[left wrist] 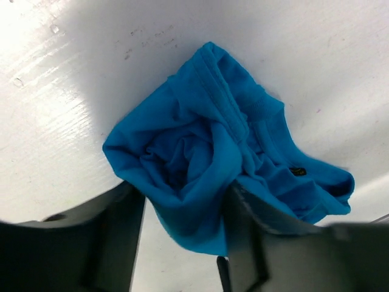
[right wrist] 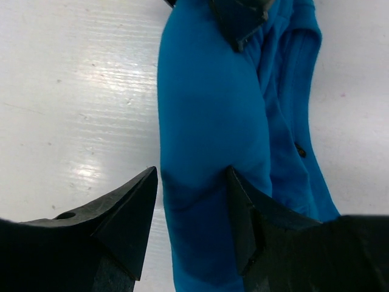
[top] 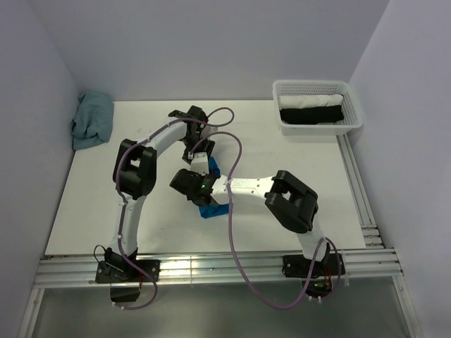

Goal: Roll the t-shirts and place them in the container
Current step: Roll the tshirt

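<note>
Blue t-shirt sits partly rolled into a bundle mid-worktop, right between both arms. Roll looks unfinished, with a loose flap still beside it, so this reads as partway through the rolling step for this shirt.

Left claw: fingers spread either side of the roll's open spiral end, cloth bulging down between them. The fingers seem to touch the fabric, but they are opening, not gripping it. Right claw: fingers straddle the long body of the roll, one finger standing off the cloth with bare worktop showing in the gap, the other pressed against the fabric. Reads as open, not clamping.

Poses: in the top view both arms fold inward and meet over the centre. Left arm arches up and over from its base, wrist pointing down onto the bundle. Right arm reaches across low from the right, wrist just beside the left one, nearly touching.

Next probably: the claws finish the roll without letting it unwind, then one carries it to the white basket at the far right, which already holds a dark and a white roll. A crumpled teal cloth waits far left, likely the next one.
</note>
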`<move>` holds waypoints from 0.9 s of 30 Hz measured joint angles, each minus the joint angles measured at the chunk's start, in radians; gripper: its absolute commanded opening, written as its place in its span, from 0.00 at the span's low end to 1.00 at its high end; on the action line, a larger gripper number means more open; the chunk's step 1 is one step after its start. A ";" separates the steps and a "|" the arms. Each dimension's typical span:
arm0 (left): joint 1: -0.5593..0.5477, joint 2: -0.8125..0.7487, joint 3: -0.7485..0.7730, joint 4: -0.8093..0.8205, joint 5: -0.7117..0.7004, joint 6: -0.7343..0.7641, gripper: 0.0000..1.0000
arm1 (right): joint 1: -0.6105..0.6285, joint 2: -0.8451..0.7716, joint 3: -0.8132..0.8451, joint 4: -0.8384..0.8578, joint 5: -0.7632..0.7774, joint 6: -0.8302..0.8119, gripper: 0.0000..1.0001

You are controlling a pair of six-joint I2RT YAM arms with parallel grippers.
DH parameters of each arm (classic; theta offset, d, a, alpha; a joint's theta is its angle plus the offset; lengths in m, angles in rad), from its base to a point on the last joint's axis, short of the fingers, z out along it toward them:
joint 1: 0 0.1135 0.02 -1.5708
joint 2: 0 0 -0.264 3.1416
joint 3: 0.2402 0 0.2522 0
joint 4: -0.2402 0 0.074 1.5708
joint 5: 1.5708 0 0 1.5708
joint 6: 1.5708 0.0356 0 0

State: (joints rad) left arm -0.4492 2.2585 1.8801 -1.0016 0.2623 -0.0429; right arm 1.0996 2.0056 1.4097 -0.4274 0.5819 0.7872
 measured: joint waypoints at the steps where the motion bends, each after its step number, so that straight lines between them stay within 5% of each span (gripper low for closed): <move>1: 0.000 0.003 0.007 -0.003 0.001 0.002 0.65 | 0.001 0.000 0.000 -0.011 0.005 0.007 0.57; 7: 0.002 0.018 0.073 -0.014 0.011 0.014 0.84 | 0.004 0.002 -0.004 -0.063 0.032 0.048 0.58; 14: 0.018 0.016 0.158 -0.010 0.084 0.048 0.91 | 0.003 -0.002 -0.042 -0.042 0.044 0.076 0.56; 20: 0.049 -0.016 0.109 -0.007 0.170 0.085 0.93 | -0.035 -0.114 -0.230 0.164 -0.032 0.074 0.49; 27: 0.118 -0.100 -0.057 0.042 0.309 0.118 0.98 | -0.178 -0.266 -0.509 0.520 -0.331 0.080 0.46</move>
State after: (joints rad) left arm -0.3313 2.1586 1.8233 -0.9596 0.5716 0.0750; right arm 0.9218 1.7393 0.9009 0.0929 0.2512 0.8673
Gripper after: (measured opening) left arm 0.969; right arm 0.475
